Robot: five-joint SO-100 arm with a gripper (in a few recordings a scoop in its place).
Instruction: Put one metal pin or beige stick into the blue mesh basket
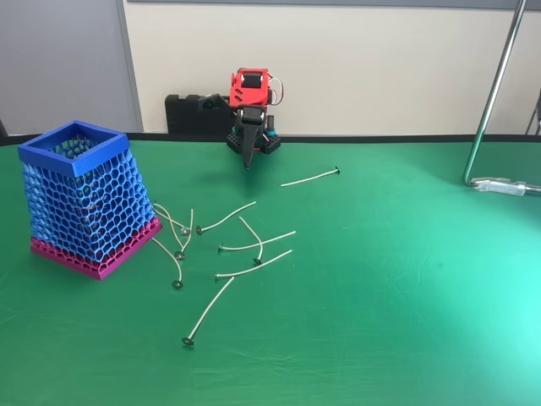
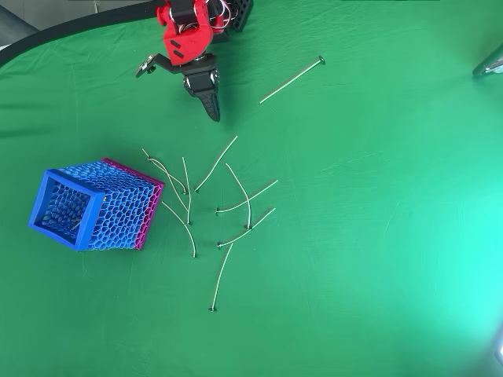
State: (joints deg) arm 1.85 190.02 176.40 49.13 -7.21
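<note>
While the red arm's gripper [image 2: 211,110] hangs closed and empty at upper centre overhead, pale metal pins [image 2: 234,203] lie scattered mid-frame, right of the blue mesh basket [image 2: 49,199] at left.

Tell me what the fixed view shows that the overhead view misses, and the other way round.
Fixed view alone: the wall behind the table, a black block behind the arm, a chrome stand at right, and the basket's sloping side down to its magenta base.

Overhead view alone: a look straight into the blue mesh basket through its square rim.

Both: the red arm with its fingers pointing down over the green table, the scattered pins beside the basket, and one lone pin lying apart near the arm.
</note>
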